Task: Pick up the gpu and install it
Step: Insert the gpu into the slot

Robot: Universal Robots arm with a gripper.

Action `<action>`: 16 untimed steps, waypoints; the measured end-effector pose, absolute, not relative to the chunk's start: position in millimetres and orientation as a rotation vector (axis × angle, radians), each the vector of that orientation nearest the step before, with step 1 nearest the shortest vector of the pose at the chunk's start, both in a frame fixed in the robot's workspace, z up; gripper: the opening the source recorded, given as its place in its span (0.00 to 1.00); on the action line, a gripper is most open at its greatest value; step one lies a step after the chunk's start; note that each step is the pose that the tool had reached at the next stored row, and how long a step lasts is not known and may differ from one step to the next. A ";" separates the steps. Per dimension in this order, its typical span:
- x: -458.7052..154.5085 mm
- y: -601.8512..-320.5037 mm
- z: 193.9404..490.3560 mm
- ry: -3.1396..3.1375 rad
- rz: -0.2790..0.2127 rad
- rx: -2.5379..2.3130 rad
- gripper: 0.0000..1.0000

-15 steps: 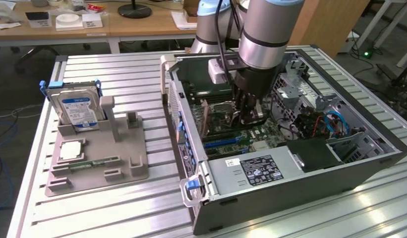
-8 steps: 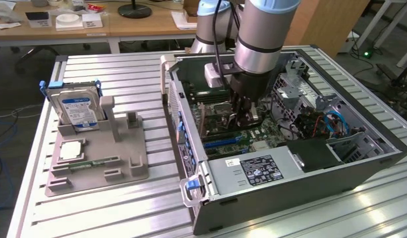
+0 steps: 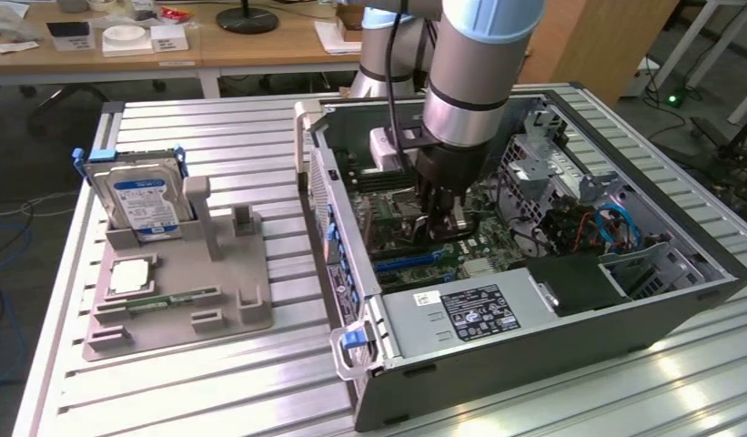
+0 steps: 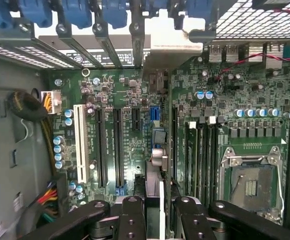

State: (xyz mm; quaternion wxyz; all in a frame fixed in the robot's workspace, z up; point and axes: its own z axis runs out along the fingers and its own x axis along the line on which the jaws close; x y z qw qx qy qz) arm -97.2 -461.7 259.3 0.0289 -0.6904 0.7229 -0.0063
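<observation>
1. One Universal Robots arm (image 3: pixel 470 73) reaches straight down into an open computer case (image 3: pixel 531 364) that lies on its side on a ribbed aluminium table (image 3: pixel 227 401).
2. Its gripper (image 3: pixel 444 228) is low inside the case, just above the motherboard (image 4: pixel 120 85).
3. Seen from the wrist, the black fingers (image 4: pixel 132 215) are closed on the gpu (image 4: pixel 159 145), which they hold edge-on between them.
4. The card stands upright over the motherboard, between the black expansion slots (image 4: pixel 117 145) and the memory slots (image 4: pixel 199 160). Its silver end bracket (image 4: pixel 169 42) is against the case's rear wall, beside the row of blue slot clips (image 4: pixel 75 12).
5. Whether the card's lower edge is fully down in a slot cannot be told.
6. An empty CPU socket (image 4: pixel 252 182) lies beyond the memory slots.
7. At the exterior view's left, well apart from the case, a grey fixture tray (image 3: pixel 227 309) holds a hard drive (image 3: pixel 145 196) standing upright, a square processor chip (image 3: pixel 130 276) lying flat and a narrow green memory stick (image 3: pixel 173 299).
8. The power supply (image 3: pixel 464 314), with its black label, sits in the case's near corner.
</observation>
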 end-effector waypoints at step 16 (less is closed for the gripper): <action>-111.2 -461.8 242.8 2.231 -0.018 -2.131 0.28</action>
